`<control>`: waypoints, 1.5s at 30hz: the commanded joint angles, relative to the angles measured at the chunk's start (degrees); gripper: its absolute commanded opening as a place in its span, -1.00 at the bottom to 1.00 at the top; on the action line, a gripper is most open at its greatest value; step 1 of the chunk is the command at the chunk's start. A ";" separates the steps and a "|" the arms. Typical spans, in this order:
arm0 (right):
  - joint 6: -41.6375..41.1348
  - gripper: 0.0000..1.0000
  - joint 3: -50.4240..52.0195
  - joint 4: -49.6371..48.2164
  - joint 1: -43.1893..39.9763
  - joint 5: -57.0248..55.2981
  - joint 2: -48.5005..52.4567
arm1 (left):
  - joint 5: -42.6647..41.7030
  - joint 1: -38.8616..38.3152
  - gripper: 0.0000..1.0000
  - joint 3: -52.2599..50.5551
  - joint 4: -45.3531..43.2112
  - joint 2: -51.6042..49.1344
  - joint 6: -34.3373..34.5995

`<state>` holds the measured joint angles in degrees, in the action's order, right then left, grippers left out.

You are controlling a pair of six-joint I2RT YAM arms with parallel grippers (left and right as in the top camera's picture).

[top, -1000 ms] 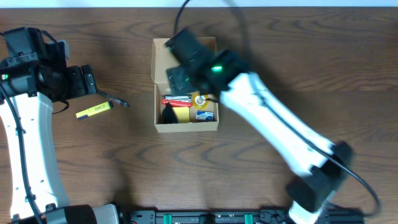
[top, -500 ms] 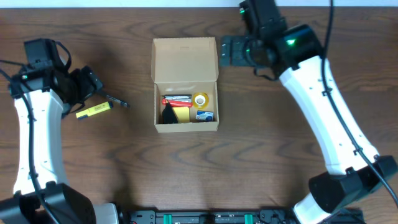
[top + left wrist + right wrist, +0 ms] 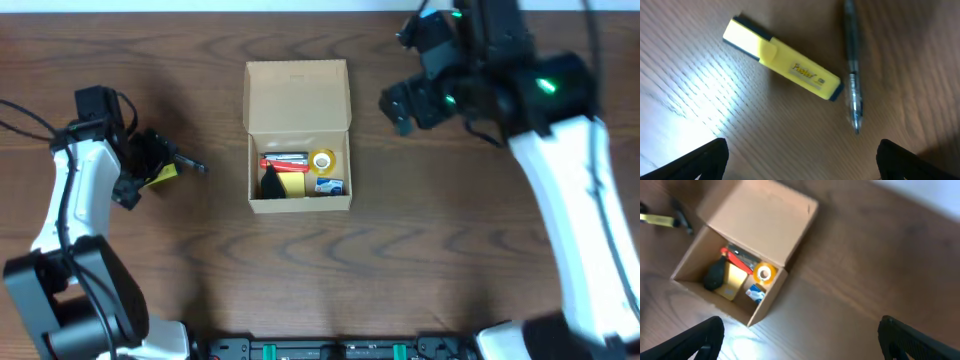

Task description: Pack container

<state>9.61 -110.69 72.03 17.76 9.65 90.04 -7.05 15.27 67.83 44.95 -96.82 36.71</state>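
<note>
Fingers (image 3: 700, 160) of the left gripper (image 3: 802, 167) had swung in over the yellow highlighter (image 3: 782, 66) and the clear pen (image 3: 852, 75) within the last second. Both lay loose and near each other on the table (image 3: 700, 100), left of the container (image 3: 298, 95), so this looked like the approach for the next pick. The fingers stood wide apart and empty, touching neither item. The right gripper (image 3: 802, 347) had pulled away from above the container to the far right, its jaws likewise spread with nothing between them, which suggested a drop just finished. The container sat mid-table, flap lid thrown back, holding a tape roll (image 3: 322, 160), a red item (image 3: 284, 160), a black item (image 3: 272, 184) and a blue-and-white one (image 3: 331, 186). Packing seemed partway done, with two pieces remaining outside.
</note>
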 commanded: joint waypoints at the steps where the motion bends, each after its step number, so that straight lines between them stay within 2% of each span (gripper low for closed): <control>1: 4.44 0.99 -0.42 0.17 -0.04 1.40 -6.16 | 1.25 0.20 0.91 -0.55 -0.07 -2.21 8.35; 6: 4.44 0.99 -0.42 3.15 -0.04 2.19 -11.58 | 1.51 0.20 0.91 -0.57 -4.00 -6.05 13.22; 10: 10.29 0.98 -0.42 7.78 -0.04 7.06 -12.52 | 1.46 0.22 0.94 -0.55 -5.27 -9.55 17.59; 13: 13.86 0.99 -0.39 10.54 -0.07 11.26 -12.48 | 1.27 0.22 0.97 -0.55 -6.71 -11.98 17.84; 17: 13.81 0.99 -0.39 11.04 -0.07 11.43 -12.46 | 2.19 0.22 1.00 -0.55 -8.81 -12.59 18.80; 18: 13.81 0.98 -0.39 11.10 -0.07 11.43 -12.46 | 2.54 0.24 0.88 -0.55 -9.40 -12.59 18.93; 20: 13.77 0.98 -0.39 11.19 -0.07 11.43 -12.46 | 3.17 0.44 0.80 -0.55 -9.81 -12.59 19.80; 24: 13.57 0.99 -0.39 11.58 -0.04 11.43 -12.46 | 3.17 1.55 0.48 -0.55 -10.10 -12.59 20.13; 32: 13.60 0.98 -0.39 11.58 -0.07 11.41 -12.46 | 2.60 3.56 0.47 -0.61 -8.22 -12.59 20.04; 36: 13.60 0.98 -0.39 11.58 -0.07 11.41 -12.46 | 2.62 3.56 0.40 -0.61 -8.24 -12.59 19.91; 45: 13.60 0.99 -0.28 11.76 -0.07 11.39 -12.46 | 2.95 3.58 0.07 -0.61 -8.11 -12.61 19.89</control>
<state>22.48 -110.80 83.59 17.76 20.18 77.60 -5.34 18.65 67.81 36.42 -109.21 56.62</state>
